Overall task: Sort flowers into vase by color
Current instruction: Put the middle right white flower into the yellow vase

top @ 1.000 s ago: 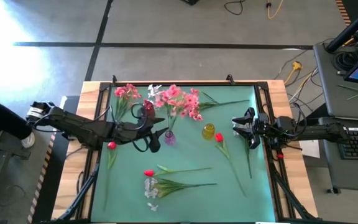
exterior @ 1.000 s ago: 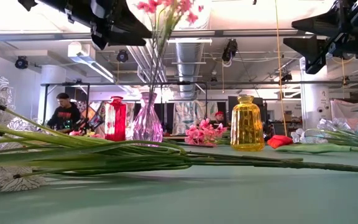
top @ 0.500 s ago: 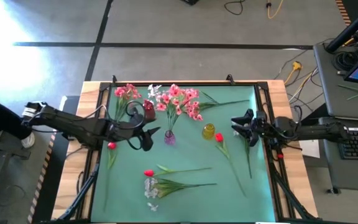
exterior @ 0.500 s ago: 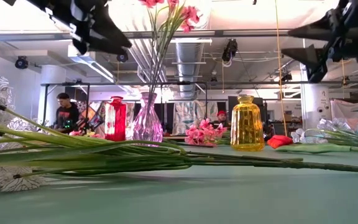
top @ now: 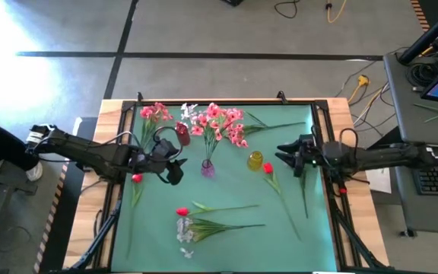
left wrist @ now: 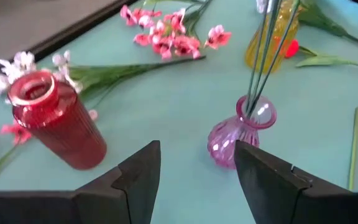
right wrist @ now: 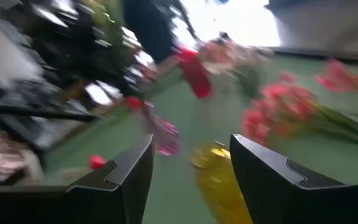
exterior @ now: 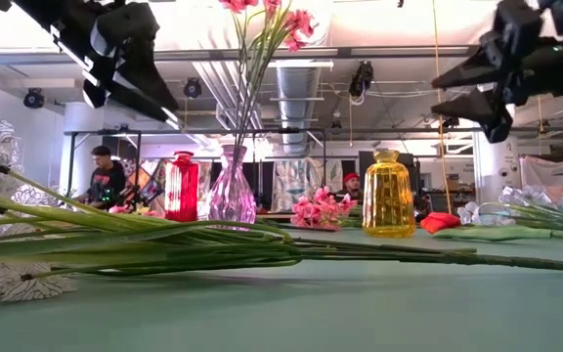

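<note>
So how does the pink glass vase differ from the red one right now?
The pink bulbous glass vase holds pink-flower stems; the red ribbed glass vase is empty. The pink vase has a round belly with a narrow flared neck; the red vase is a straight cylinder with a wide mouth. Both stand upright on the green mat.

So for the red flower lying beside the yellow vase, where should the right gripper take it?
On the bare green stem just below the red flower, coming straight down from above. It lies flat on the mat, stem running toward the front edge, clear of the yellow vase. The right gripper, open, is near.
</note>
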You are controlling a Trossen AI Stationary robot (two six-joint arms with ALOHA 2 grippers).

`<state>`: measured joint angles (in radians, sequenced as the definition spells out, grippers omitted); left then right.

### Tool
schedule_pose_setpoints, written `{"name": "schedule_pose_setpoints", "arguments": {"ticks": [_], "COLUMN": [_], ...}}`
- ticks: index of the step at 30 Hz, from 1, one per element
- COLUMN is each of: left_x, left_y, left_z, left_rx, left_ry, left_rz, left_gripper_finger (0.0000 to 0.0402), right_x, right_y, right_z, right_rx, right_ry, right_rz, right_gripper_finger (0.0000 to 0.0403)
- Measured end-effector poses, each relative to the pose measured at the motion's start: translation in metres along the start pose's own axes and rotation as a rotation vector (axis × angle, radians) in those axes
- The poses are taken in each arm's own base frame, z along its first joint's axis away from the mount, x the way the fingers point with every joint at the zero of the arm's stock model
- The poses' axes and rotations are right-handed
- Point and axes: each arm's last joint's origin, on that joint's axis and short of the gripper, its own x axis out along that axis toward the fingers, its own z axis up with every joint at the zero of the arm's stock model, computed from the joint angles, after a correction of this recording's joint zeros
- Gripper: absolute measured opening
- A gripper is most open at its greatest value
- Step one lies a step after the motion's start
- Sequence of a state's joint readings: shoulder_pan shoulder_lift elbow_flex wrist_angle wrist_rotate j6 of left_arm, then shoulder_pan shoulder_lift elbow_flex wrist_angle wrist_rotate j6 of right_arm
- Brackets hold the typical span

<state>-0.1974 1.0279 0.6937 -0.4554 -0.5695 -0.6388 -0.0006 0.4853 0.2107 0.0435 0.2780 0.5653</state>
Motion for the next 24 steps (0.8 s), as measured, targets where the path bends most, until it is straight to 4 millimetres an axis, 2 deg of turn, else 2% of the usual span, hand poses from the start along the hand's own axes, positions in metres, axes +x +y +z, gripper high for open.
{"name": "schedule_pose_setpoints", "arguments": {"ticks": [7, 14, 24], "left_x": [0.0, 0.0, 0.0], "left_y": [0.0, 0.0, 0.0], "left_z": [-0.001, -0.001, -0.002], "left_rx": [-0.001, 0.0, 0.001], "left_ry": [0.017, 0.018, 0.019], "left_rz": [-0.008, -0.007, -0.006], "left_gripper_finger": [0.0192, 0.0192, 0.0192], "right_x": [0.0, 0.008, 0.012], "right_y": [0.008, 0.017, 0.017], "right_z": [0.016, 0.021, 0.011], "right_rx": [0.064, 0.142, 0.235], "right_ry": [0.257, 0.432, 0.661], "right_rz": [-0.28, -0.376, -0.504], "right_gripper_finger": [0.0203, 0.0203, 0.0203]}}
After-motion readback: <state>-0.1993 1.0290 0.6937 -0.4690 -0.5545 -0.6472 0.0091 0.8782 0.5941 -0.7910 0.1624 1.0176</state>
